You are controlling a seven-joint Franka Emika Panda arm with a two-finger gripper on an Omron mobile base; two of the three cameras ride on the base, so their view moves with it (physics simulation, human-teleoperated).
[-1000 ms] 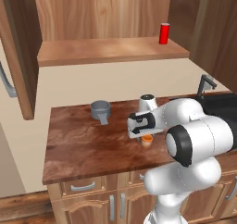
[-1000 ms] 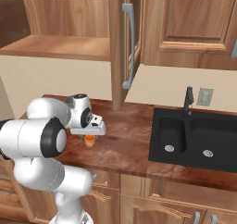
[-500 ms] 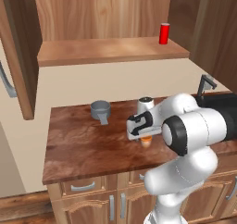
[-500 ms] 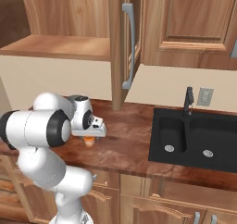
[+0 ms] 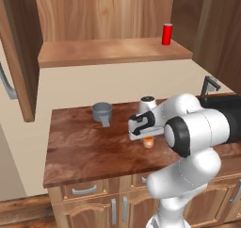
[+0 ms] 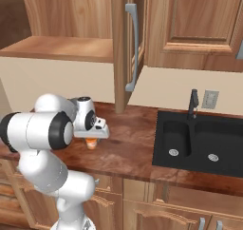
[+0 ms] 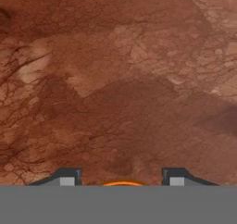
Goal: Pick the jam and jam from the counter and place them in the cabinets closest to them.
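Hand view puts the jam [image 7: 122, 183] between your finger tips, at six o'clock over the counter [image 7: 115, 79]. The gripper [image 5: 148, 138] has dropped onto it since a second ago, jaws now closed on it; a firm pinch I cannot confirm. Lift has just begun.

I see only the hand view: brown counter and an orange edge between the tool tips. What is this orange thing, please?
Observer: A small orange jar, held upright between the tool tips, just off the counter.
Operator: Is the cabinet above open?
Observer: Yes. Its shelf is exposed, and a red can stands near the shelf's right end.
Operator: Is anything else near the jar?
Observer: A grey cup stands on the counter, left of the jar in the left base view and apart from it.
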